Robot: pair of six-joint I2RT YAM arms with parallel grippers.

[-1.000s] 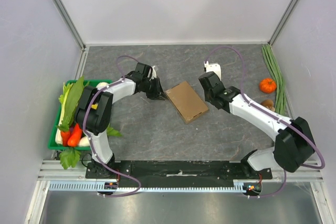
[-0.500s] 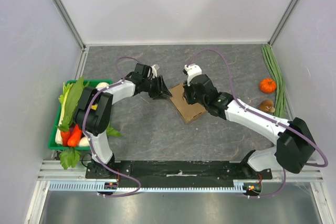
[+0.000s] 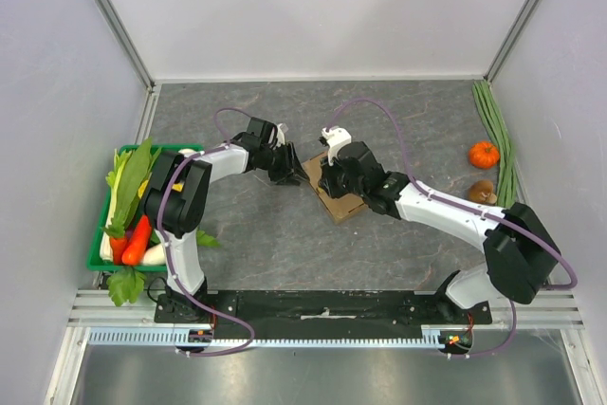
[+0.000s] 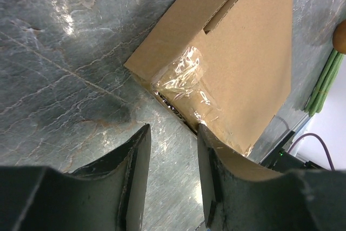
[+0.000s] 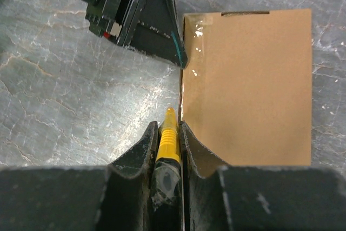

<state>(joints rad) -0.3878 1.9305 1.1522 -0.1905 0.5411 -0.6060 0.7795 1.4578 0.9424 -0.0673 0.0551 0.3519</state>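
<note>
Top external view: flat cardboard box (image 3: 347,204) lies mid-bench, w/ both arms meeting at its left side. Left claw (image 3: 289,166) sits at the box's far-left corner and right claw (image 3: 327,177) hangs over the left edge just beside it. Left wrist view: left claw (image 4: 173,129) is open w/ a narrow gap and only bare bench (image 4: 65,79) between the fingers (image 4: 135,177). One finger is up against the box (image 4: 248,52) edge by a crinkled patch of clear tape (image 4: 186,87); actual contact can't be told. Right wrist view: right claw (image 5: 168,128) is clamped on a yellow tool (image 5: 168,136), w/ its narrow tip poking out fwd right along the box's (image 5: 248,90) left edge; too small to tell if a blade shows. In the same view the left claw's (image 5: 140,14) dark tip meets the box's corner. Box is closed, lying flat, a tab slot visible on its far side. Elsewhere: green crate (image 3: 95,255) of veg at bench left; small orange pumpkin, long green beans (image 3: 498,135) and a small brown item (image 3: 482,190) at far right, well apart from the box.
</note>
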